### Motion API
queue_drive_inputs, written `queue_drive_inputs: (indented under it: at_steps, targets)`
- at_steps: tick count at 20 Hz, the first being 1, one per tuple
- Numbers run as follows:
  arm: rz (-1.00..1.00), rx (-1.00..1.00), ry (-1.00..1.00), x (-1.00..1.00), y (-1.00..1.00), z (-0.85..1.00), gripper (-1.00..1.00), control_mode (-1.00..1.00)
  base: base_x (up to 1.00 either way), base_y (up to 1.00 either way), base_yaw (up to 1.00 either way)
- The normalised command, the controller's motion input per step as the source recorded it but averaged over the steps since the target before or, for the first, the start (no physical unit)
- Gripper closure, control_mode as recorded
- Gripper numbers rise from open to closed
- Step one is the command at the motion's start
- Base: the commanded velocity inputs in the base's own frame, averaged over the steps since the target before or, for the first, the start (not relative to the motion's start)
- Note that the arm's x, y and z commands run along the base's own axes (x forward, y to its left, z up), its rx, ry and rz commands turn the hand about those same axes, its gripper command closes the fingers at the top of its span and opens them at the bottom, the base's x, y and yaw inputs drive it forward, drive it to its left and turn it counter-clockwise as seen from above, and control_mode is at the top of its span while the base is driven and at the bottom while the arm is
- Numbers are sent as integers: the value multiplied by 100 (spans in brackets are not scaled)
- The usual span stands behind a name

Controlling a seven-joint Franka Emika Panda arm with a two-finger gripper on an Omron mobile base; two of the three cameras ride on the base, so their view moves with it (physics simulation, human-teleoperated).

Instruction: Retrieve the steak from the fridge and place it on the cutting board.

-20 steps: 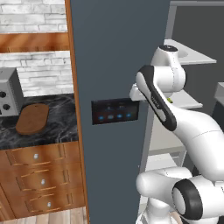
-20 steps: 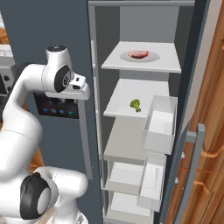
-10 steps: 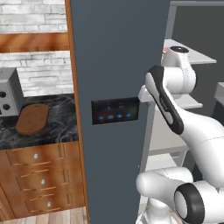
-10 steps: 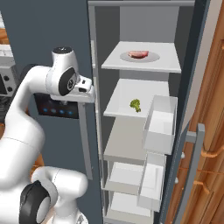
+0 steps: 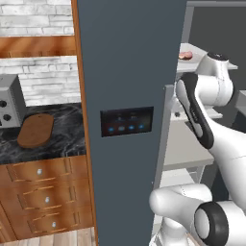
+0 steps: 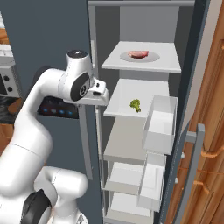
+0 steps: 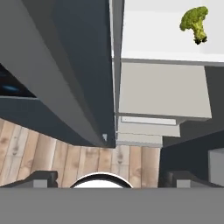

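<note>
The jaws (image 7: 109,179) stand wide apart with nothing between them, pointing down beside the fridge (image 6: 144,131) shelves. The steak (image 6: 138,54) lies on a plate (image 6: 151,57) on the top shelf, above and beyond them. It looks soft, limp and slick; pinch it across a narrow edge, gently.

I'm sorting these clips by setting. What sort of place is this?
A simulated home kitchen, most likely. An open fridge holds a steak on a plate and a broccoli floret on white shelves. Beside it, a black marbled countertop over wooden drawers carries a cutting board and a microwave.
</note>
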Motion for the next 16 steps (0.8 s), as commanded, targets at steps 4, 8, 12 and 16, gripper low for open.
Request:
queue_drive_inputs:
  at_steps: [4,8,12,16]
  targets:
    - [0,0,0,0,-43,0,-100,-100,0,0,0]
    - [2,0,0,3,-32,0,-100,-100,0,0,0]
    - [12,0,-4,0,-29,0,-100,-100,0,0,0]
    - [21,0,-16,-1,-22,11,-100,-100,0,0,0]
